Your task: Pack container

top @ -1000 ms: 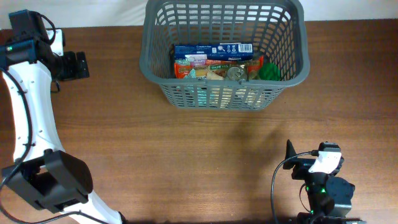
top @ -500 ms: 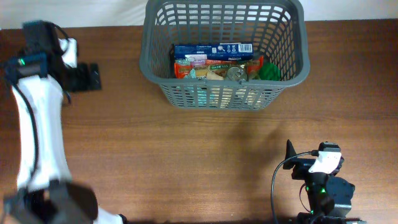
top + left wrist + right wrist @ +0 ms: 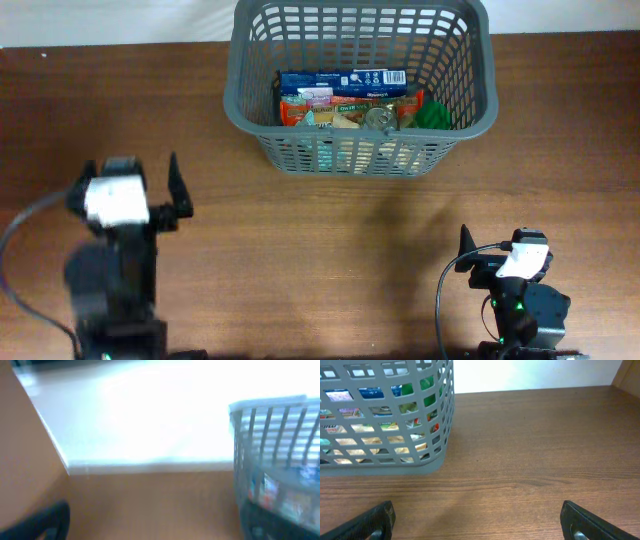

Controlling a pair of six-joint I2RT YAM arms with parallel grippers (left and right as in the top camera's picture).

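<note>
The dark grey lattice basket [image 3: 360, 150] stands at the back centre of the table. It holds a blue box [image 3: 340, 80], a can [image 3: 380, 117], a green item [image 3: 435, 115] and red and orange packets [image 3: 298, 108]. My left gripper [image 3: 178, 192] is open and empty over the left-middle of the table, well left of the basket. Its wrist view is blurred and shows the basket [image 3: 280, 460] at the right and the gripper [image 3: 155, 527] with dark fingers at the bottom corners. My right gripper [image 3: 466, 255] is open and empty at the front right. In its wrist view the gripper [image 3: 480, 522] faces bare wood, with the basket [image 3: 380, 465] at the upper left.
The brown wooden table [image 3: 330, 250] ends at a white wall behind the basket. The table's far edge [image 3: 150, 466] shows in the left wrist view. The right arm's base [image 3: 525, 310] sits at the front right edge.
My left arm has swung from the far left back corner down towards the front, to the left-middle of the table, and is still blurred. The right arm and basket have not moved.
</note>
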